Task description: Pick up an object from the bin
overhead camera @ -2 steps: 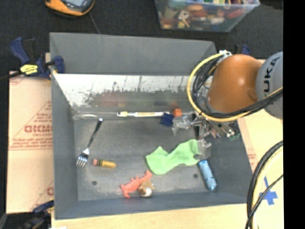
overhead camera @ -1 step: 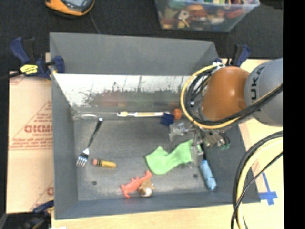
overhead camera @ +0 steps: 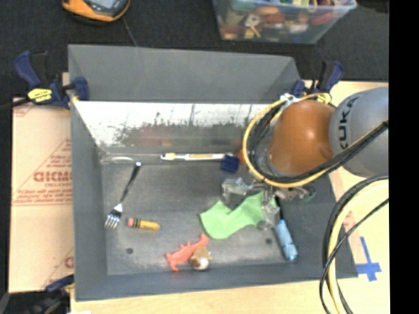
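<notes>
My gripper point(overhead camera: 253, 201) hangs under the arm's orange cover at the right middle of the bin, low over the upper right end of a floppy green piece point(overhead camera: 222, 222). It is open: one grey finger point(overhead camera: 236, 190) stands left of that end and the other finger point(overhead camera: 269, 212) right of it. A blue pen point(overhead camera: 285, 239) lies just right of the gripper, pointing toward the bin's front right corner. An orange toy lizard point(overhead camera: 184, 254) with a small round brownish thing point(overhead camera: 200, 261) beside it lies in front of the green piece.
A fork point(overhead camera: 122, 201) and a short yellow crayon point(overhead camera: 143, 224) lie at the left of the bin floor. A long toothbrush point(overhead camera: 196, 156) with a blue end lies along the back wall. The arm and its cables cover the bin's right side.
</notes>
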You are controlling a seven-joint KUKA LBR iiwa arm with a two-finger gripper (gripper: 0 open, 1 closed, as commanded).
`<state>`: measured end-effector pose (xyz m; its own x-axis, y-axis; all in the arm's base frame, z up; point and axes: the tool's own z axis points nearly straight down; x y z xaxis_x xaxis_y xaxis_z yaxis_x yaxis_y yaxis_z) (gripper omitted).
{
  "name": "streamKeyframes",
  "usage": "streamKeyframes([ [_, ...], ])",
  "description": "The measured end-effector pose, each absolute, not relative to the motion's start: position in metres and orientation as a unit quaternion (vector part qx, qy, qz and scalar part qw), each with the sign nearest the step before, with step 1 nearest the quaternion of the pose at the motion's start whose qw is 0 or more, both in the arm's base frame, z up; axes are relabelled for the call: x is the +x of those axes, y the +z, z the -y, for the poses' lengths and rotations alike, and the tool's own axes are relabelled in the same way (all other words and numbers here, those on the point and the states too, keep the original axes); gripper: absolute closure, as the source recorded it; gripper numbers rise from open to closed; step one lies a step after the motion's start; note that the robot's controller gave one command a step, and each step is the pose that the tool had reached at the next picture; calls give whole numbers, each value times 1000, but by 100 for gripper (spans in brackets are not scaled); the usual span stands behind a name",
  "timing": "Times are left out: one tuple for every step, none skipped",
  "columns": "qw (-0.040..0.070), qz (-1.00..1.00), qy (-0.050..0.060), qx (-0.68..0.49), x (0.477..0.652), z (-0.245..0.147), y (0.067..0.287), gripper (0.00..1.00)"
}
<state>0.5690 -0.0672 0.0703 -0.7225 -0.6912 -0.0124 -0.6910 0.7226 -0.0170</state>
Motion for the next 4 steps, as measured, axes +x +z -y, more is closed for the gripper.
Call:
streamKeyframes([
  [7, -972, -2, -236, 572, 70, 72, 100],
  [7, -972, -2, -236, 572, 70, 72, 100],
  [1, -972, 0, -236, 569, 70, 89, 100],
  [5, -972, -2, -235, 571, 71, 123, 100],
])
